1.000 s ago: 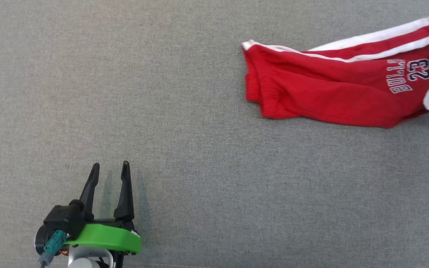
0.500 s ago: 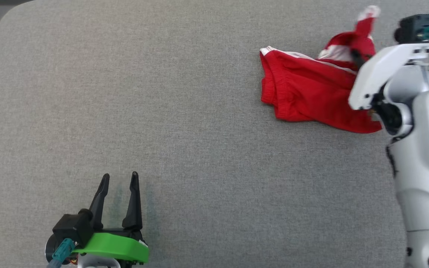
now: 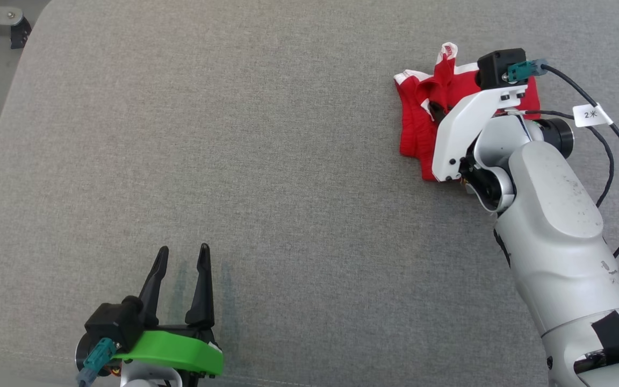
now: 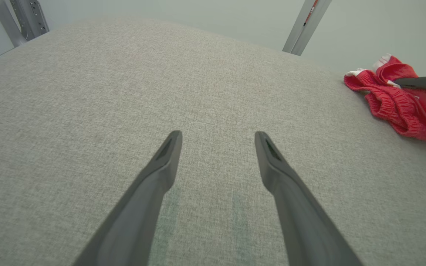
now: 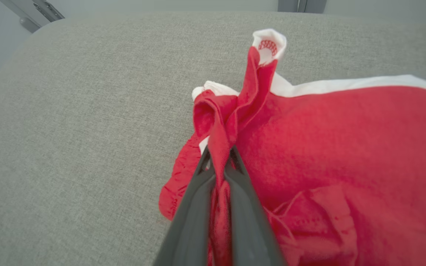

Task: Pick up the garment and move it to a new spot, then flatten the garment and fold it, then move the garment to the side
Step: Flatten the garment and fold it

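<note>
Pinching a fold of the red garment point(image 3: 414, 137), the right gripper point(image 3: 439, 110) sits over the bunched cloth at the far right of the grey cushion point(image 3: 288, 161) in the head view. The left gripper point(image 3: 182, 250) hovers near the front edge, jaws wide and empty, well apart from the cloth. From the left wrist, those spread fingers frame bare cushion, and the garment lies crumpled far off to the right. From the right wrist, the jaws are closed tight on a thin ridge of fabric that sticks up past the tips, with most of the garment resting on the cushion. The hold looks narrow, so a good fold probably means setting the held cloth down slowly over the rest of the garment, then letting go without dragging; a snatch could let the fold slip out.
</note>
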`<state>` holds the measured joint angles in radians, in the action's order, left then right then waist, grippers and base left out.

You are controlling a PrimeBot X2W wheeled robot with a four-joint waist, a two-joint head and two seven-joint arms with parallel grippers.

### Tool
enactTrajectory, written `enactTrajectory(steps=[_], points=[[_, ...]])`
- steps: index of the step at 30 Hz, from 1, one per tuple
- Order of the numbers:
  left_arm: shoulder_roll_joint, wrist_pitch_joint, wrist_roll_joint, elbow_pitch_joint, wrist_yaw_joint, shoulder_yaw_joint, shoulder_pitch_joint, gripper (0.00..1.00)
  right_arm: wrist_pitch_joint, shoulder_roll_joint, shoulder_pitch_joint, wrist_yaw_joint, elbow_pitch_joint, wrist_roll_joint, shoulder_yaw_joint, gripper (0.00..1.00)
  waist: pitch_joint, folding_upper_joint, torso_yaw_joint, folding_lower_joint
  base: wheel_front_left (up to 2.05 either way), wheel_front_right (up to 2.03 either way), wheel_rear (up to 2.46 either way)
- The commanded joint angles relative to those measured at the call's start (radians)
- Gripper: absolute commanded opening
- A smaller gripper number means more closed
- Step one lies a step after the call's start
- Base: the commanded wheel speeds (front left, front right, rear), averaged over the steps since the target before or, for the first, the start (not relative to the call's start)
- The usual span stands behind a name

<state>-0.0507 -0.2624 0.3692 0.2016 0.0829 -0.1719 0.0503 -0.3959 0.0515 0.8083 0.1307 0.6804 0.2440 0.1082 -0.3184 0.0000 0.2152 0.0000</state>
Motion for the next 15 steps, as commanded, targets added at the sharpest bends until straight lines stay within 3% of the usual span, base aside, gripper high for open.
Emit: enactTrajectory(steps=[1,3,4,5,6,15], points=[[-0.001,-0.003,0.007,0.002,-0.006,-0.002,-0.007,1.00,0.013,0.001,0.011,0.000,0.014,0.008,0.006,0.00,0.005,0.0000,0.002,0.0000,0.00,0.00,0.00],[-0.001,-0.003,0.010,0.003,-0.009,-0.007,-0.011,1.00,0.030,0.000,0.019,0.000,0.031,0.012,0.021,0.06,0.009,0.0000,0.001,0.0000,0.00,0.00,0.00],[-0.001,-0.003,0.013,0.004,-0.011,-0.010,-0.012,1.00,0.040,0.000,0.021,0.000,0.040,0.021,0.032,0.38,0.011,0.0000,0.000,0.0000,0.00,0.00,0.00],[-0.001,-0.003,0.015,0.005,-0.011,-0.012,-0.012,1.00,0.048,0.000,0.021,0.000,0.046,0.025,0.041,0.90,0.013,0.0000,-0.001,0.0000,0.00,0.00,0.00],[-0.001,-0.003,0.016,0.005,-0.012,-0.014,-0.011,1.00,0.060,0.000,0.022,0.000,0.055,0.033,0.050,1.00,0.016,0.0000,-0.003,0.0000,0.00,0.00,0.00],[-0.001,-0.003,0.008,0.011,-0.017,0.005,-0.035,1.00,0.122,0.000,-0.036,0.000,0.032,0.182,0.238,1.00,0.066,0.0000,-0.034,0.0000,0.00,0.00,0.00]])
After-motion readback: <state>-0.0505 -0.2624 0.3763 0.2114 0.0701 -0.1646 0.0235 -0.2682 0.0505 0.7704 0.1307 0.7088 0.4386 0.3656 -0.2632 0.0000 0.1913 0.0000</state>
